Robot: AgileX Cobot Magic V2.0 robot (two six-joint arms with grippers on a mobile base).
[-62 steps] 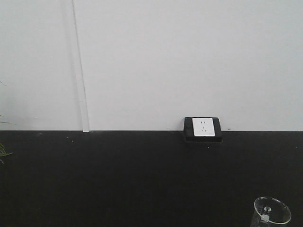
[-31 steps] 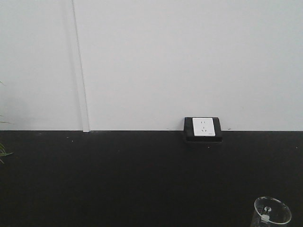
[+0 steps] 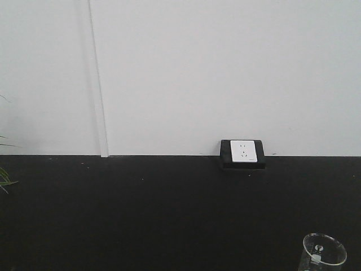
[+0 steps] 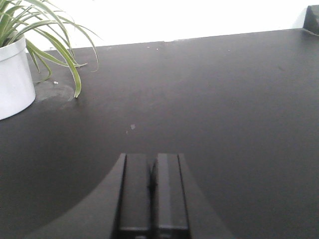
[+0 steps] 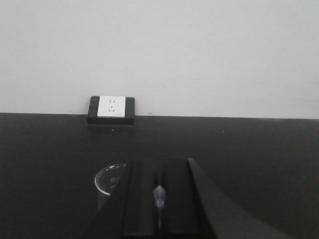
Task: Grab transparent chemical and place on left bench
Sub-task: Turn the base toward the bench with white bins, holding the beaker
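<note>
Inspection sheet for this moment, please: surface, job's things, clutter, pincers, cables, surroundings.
Surface: black bench, a few pale specks.
Job's things: clear beaker upright on the bench, partly hidden behind the right pincer, not gripped.
Clutter: potted plant at the far left.
Pincers: left pincer shut, empty; right pincer shut, with an unidentifiable pale glint between its fingers.
Cables: nothing seen.
Surroundings: white wall, wall socket, vertical strip.

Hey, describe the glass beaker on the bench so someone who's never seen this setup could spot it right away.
Find the long black bench below the white wall, then the white wall socket at its back edge. In the front view, nearer the camera and right of that socket stands the glass beaker. It is the only clear, round-rimmed vessel on the dark surface.
</note>
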